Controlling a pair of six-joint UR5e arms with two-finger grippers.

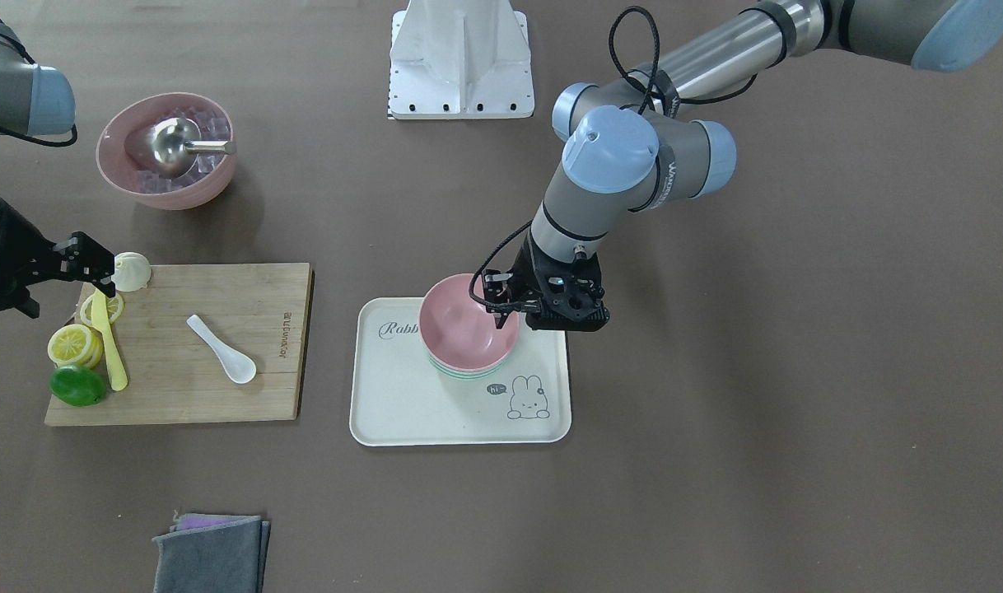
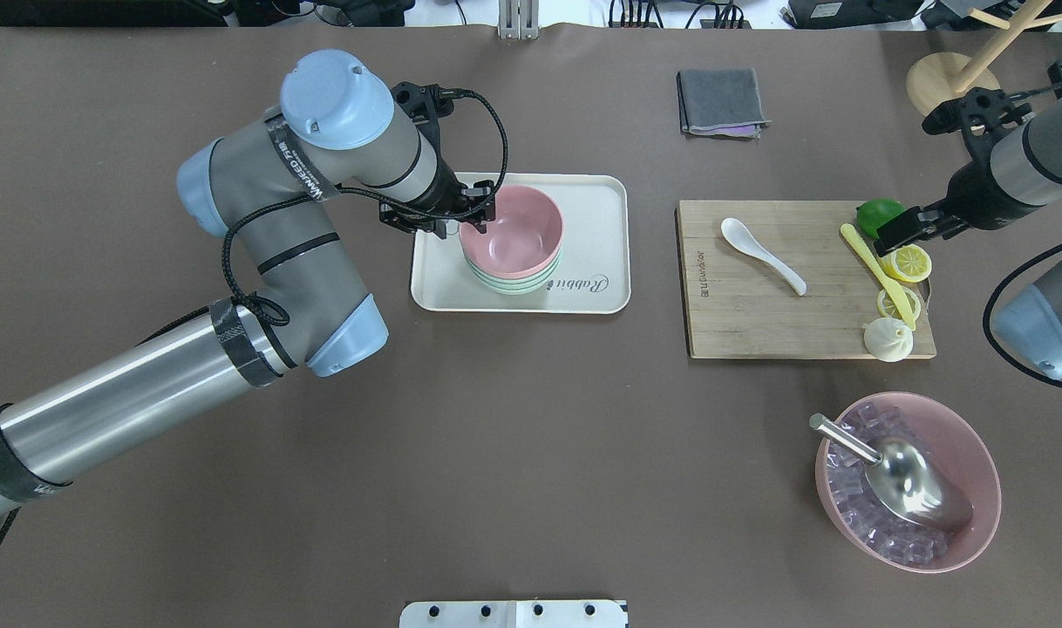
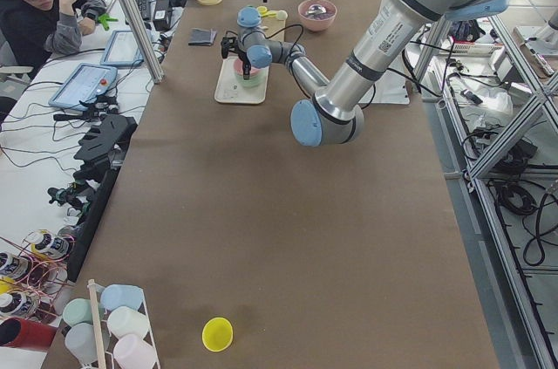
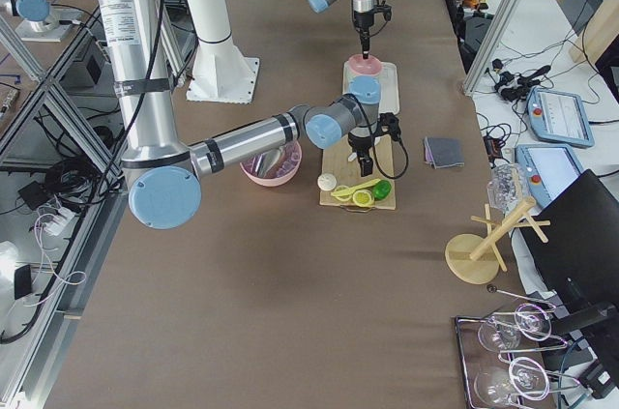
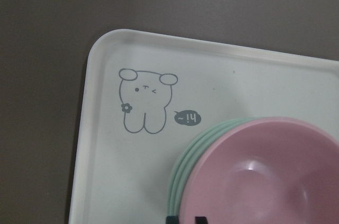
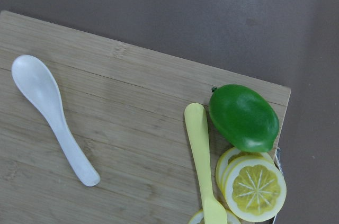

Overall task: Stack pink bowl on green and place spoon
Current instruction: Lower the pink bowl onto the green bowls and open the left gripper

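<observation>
We find the spoon midway along the board, handle slanting toward its lemon end, where our right fingers hover, the nearer arm; the fingers are wide open.

Item 1: we are logging the pink bowl, matte and empty, sitting upright, nested on the stacked green bowls on the white tray.
Item 2: we are logging the spoon, white, lying hollow-up on the wooden cutting board.
</observation>
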